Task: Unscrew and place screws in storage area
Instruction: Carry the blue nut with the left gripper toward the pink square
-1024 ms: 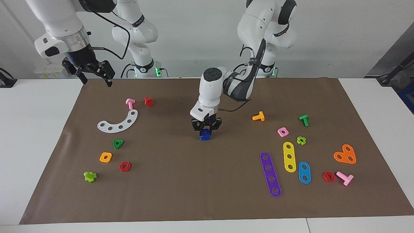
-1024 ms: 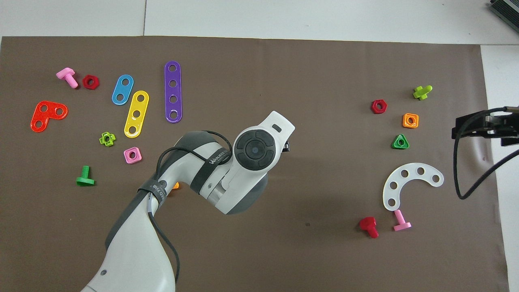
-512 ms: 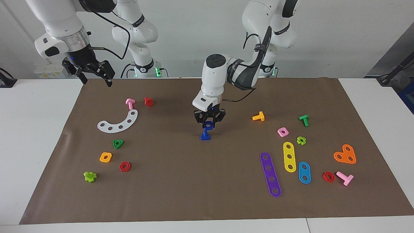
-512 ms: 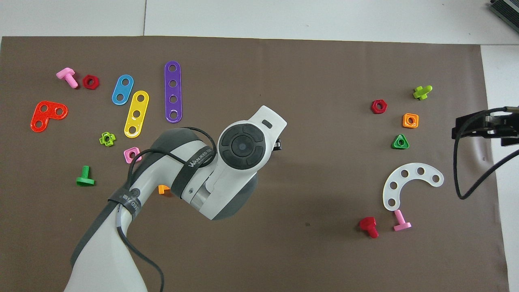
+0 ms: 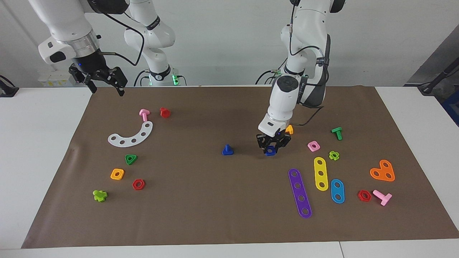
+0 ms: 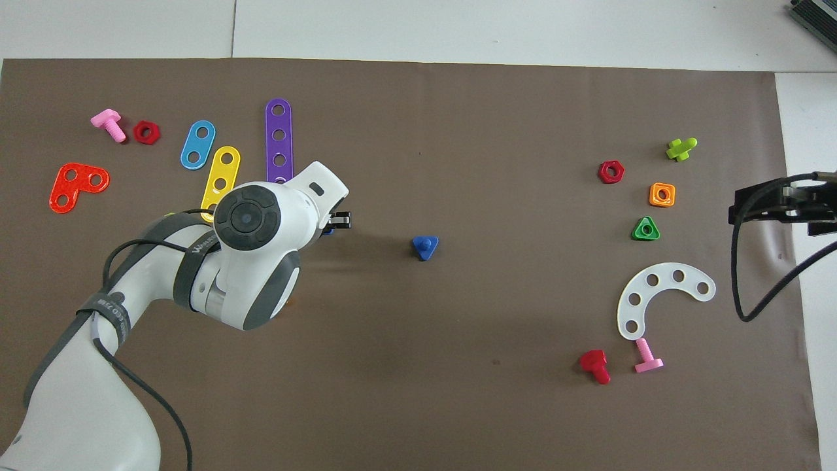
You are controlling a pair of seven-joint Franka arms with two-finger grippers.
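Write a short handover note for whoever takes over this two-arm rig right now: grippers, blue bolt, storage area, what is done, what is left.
Left gripper: jaws shut on the blue square nut, down near the mat beside the purple strip.
Right gripper: open, empty, waiting over the mat's edge at its own end.
Blue bolt: standing head-down mid-mat, free of the nut.
Done: unscrewing.
Left: set the nut down, carry the bolt to the storage area by the white curved strip.

Blue bolt (image 6: 425, 247) stands head-down on brown mat (image 6: 458, 392), mid-desk. Left pincer (image 6: 335, 222) at its 9 o'clock, mostly hidden under the wrist, a blue piece (image 6: 329, 230) at its tips. White curved strip (image 6: 660, 297) at bolt's 4 o'clock. Right pincer (image 6: 781, 206) at 3 o'clock, over mat edge.
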